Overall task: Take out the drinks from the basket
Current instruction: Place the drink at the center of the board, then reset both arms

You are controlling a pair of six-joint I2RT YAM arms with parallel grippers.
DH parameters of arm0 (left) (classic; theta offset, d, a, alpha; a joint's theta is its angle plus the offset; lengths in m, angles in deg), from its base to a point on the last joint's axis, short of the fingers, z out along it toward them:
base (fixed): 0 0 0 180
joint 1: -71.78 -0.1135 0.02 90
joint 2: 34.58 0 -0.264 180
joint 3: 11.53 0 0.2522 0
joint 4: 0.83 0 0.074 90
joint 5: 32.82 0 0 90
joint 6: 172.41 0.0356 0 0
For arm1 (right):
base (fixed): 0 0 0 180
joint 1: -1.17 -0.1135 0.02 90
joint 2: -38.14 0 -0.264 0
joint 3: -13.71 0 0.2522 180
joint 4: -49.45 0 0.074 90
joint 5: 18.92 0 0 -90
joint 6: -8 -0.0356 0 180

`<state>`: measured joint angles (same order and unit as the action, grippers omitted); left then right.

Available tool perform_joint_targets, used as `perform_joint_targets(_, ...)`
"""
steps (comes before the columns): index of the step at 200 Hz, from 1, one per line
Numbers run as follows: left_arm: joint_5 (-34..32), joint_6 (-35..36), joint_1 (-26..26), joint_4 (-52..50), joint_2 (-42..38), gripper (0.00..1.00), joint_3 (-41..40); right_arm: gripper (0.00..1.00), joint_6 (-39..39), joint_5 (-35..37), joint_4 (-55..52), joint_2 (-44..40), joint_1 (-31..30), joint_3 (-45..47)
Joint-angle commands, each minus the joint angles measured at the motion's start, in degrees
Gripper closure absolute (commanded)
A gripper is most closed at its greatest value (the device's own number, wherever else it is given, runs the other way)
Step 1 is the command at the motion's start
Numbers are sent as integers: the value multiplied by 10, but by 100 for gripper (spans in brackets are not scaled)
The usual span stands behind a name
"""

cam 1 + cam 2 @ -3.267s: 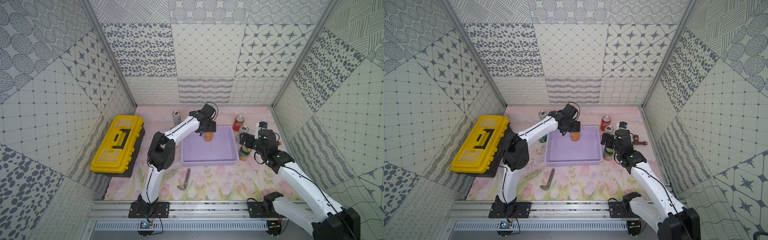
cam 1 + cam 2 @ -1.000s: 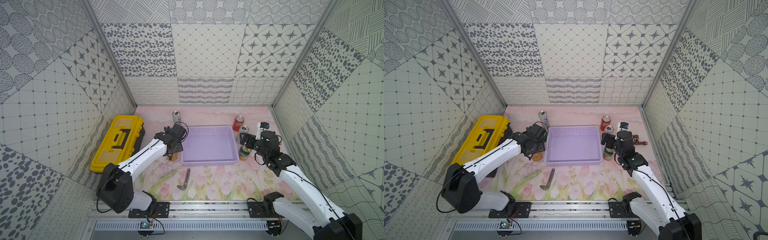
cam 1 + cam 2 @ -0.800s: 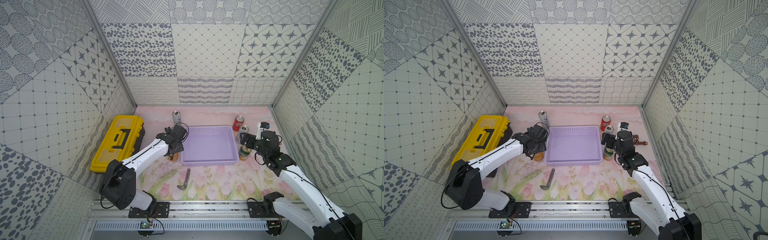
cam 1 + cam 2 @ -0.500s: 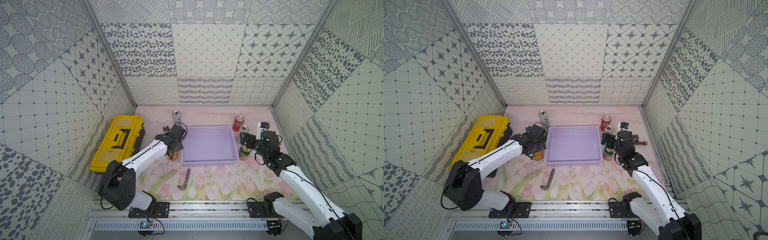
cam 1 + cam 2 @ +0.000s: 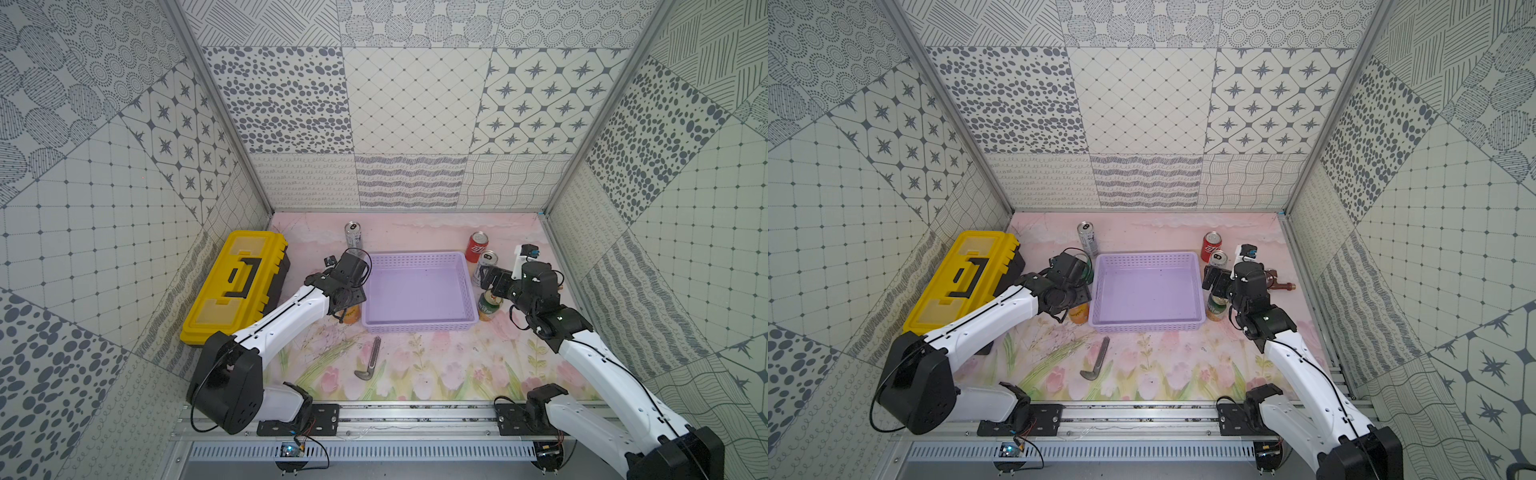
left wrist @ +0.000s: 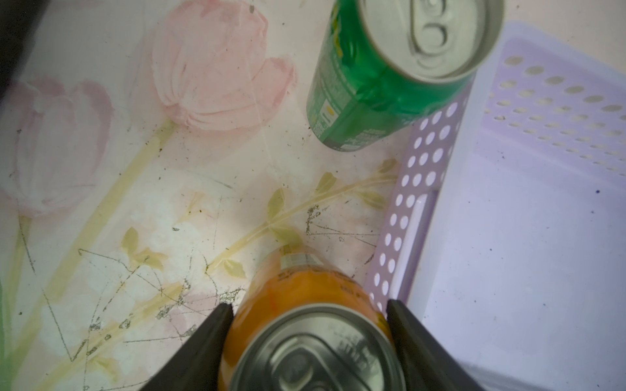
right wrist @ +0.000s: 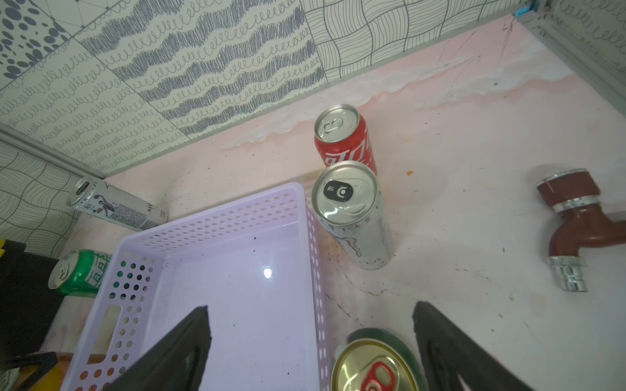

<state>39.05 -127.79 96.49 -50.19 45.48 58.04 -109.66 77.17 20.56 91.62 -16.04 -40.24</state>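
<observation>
— On the flowered mat (image 5: 415, 365), in a top view, where's the orange aluminium can (image 5: 352, 318)?
— Upright at 8 o'clock of the shallow lavender perforated plastic basket (image 5: 417, 258), just outside it, under the left gripper (image 5: 348, 305).
— Left wrist view?
— Jaws pressed against both its sides.
— Right wrist view?
— The right gripper (image 7: 311, 306) spread wide, gripping nothing; a dark green gold-topped can (image 7: 376, 365) stands between its fingers (image 7: 450, 345).

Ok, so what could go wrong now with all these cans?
1. The left pincer straddles the orange can, which stands right beside the basket wall; pulling away crookedly might tip it.
2. The green can stands close by and could get bumped.
3. The right pincer hangs open over the dark green can, near a silver can; a careless swing might topple either.
</observation>
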Motion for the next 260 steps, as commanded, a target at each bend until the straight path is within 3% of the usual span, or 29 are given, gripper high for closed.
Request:
perform_joint_targets(1,5,-10,0,17,3,26,-5,3,0,-4,21,-10,3,10)
perform_joint_targets(73,-5,-9,0,-8,-31,6,-3,3,0,-4,21,-12,3,9)
perform_joint_targets(79,-6,-8,0,-12,-40,1,1,3,0,-3,21,-12,3,9)
perform_joint_targets(121,-37,22,-1,-33,-87,0,49,3,0,-4,21,-13,3,9)
perform_joint_targets(165,-68,30,-48,-70,-41,0,140,3,-2,-4,23,-15,3,10)
perform_joint_targets(184,-74,66,-62,-19,-35,0,137,3,-2,-2,23,-17,3,12)
perform_joint_targets(206,-61,178,-67,125,-34,0,80,3,-2,-2,24,-17,4,12)
perform_joint_targets(260,-146,270,-88,210,29,0,75,3,-5,-13,32,-7,4,12)
